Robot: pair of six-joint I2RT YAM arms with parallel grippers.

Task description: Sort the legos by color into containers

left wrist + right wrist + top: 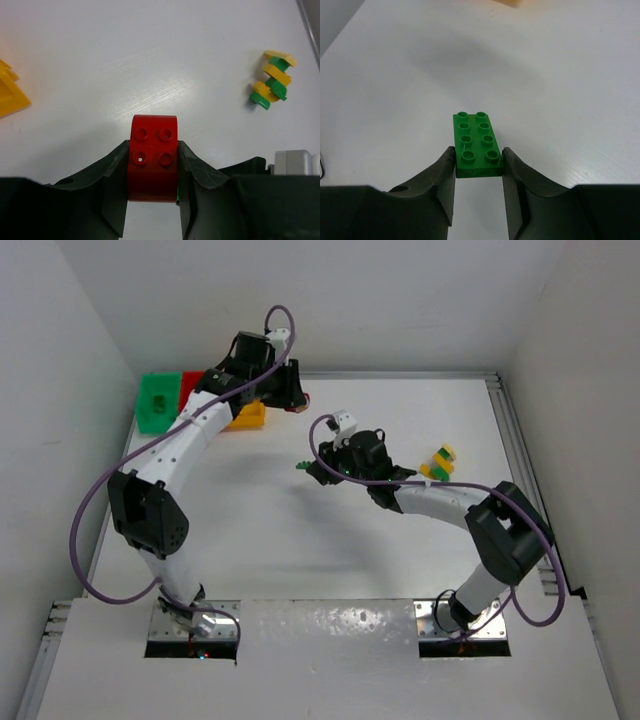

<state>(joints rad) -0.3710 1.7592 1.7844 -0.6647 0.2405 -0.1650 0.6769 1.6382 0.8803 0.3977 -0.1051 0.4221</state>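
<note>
Carrying step: the left gripper (152,156) clamps a red brick (153,165) just beside the yellow bin (249,419), the right gripper (478,161) pinches a green plate (475,140) over the mid-table (400,560), and each load, I'd say, needs lowering into its matching bin next.

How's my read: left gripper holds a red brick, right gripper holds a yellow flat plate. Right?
Not quite. The flat plate in the right gripper is green, not yellow; the right wrist view shows it. The left gripper does hold a red brick.
</note>
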